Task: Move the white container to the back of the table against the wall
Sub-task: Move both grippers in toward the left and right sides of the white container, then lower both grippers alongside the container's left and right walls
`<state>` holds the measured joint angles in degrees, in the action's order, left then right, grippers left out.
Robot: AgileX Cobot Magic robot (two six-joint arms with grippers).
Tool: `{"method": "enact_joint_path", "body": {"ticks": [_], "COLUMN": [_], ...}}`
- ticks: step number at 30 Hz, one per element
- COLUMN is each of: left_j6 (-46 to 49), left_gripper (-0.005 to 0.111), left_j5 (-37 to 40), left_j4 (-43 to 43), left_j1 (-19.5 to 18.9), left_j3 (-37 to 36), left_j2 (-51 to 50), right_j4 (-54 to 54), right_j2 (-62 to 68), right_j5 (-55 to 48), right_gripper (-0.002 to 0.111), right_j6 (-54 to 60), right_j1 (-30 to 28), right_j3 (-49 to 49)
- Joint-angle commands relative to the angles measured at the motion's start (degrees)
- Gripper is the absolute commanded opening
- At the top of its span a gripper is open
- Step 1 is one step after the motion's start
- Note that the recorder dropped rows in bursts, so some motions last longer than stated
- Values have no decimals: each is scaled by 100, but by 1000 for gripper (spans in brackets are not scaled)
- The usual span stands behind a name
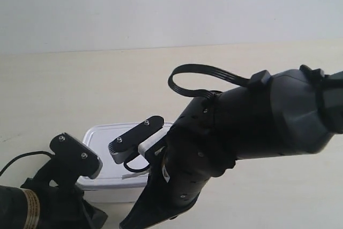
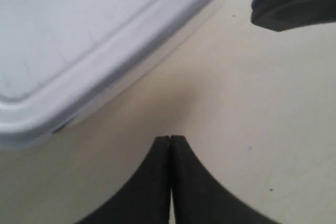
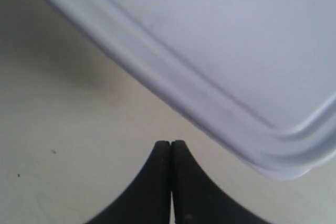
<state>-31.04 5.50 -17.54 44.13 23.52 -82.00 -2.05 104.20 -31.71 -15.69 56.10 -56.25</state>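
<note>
Your left hand (image 2: 169,140) and right hand (image 3: 170,142) are pinched together, empty, so push the probably light, slick white container (image 1: 107,138) by its stiff side.

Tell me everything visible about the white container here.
The white container is a shallow rectangular box, smooth white plastic by its look, with rounded corners and a closed, flat, rimmed lid overhanging the body. It sits flat on the table, near the exterior view's front, apart from the wall, only partly visible there. The left claw and right claw, both shut, lie beside it with bare table between.
</note>
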Motion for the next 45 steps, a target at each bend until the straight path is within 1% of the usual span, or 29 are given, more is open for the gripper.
{"method": "enact_joint_path", "body": {"ticks": [1, 7, 10, 13, 15, 20, 23, 25, 31, 39, 45], "left_j6": [101, 101, 101, 101, 126, 265, 390, 415, 429, 566, 652], "left_gripper": [0, 0, 0, 0, 0, 0, 0, 0, 0, 0, 0], "left_j5": [-550, -638, -895, -1053, -1097, -1097, -1084, -1145, -1240, -1229, -1074], "left_j4": [-75, -153, -157, -157, -157, -179, -179, -190, -200, -200, -200], "left_j1": [-252, -307, -307, -307, -401, -851, -1030, -1093, -1098, -1136, -1393], "left_j3": [-20, -20, -20, -20, 17, 182, 257, 290, 528, 975, 1278], "left_j2": [-244, -521, -619, -710, -739, -884, -1031, -1146, -1385, -1804, -2066], "right_j4": [-151, -151, -124, -124, -124, -124, -124, -124, -124, -110, -110], "right_j2": [55, 55, 55, 55, 55, 55, 67, 67, 67, 67, 67], "right_j5": [266, 394, 511, 535, 574, 705, 769, 804, 829, 996, 1165], "right_gripper": [0, 0, 0, 0, 0, 0, 0, 0, 0, 0, 0], "right_j6": [-122, -142, -142, -142, -130, -130, -130, -130, 13, 47, 47], "right_j1": [12, -292, -470, -525, -525, -525, -596, -698, -962, -978, -1089], "right_j3": [-7, -7, -7, -7, -7, -7, -7, -7, -7, -17, -17]}}
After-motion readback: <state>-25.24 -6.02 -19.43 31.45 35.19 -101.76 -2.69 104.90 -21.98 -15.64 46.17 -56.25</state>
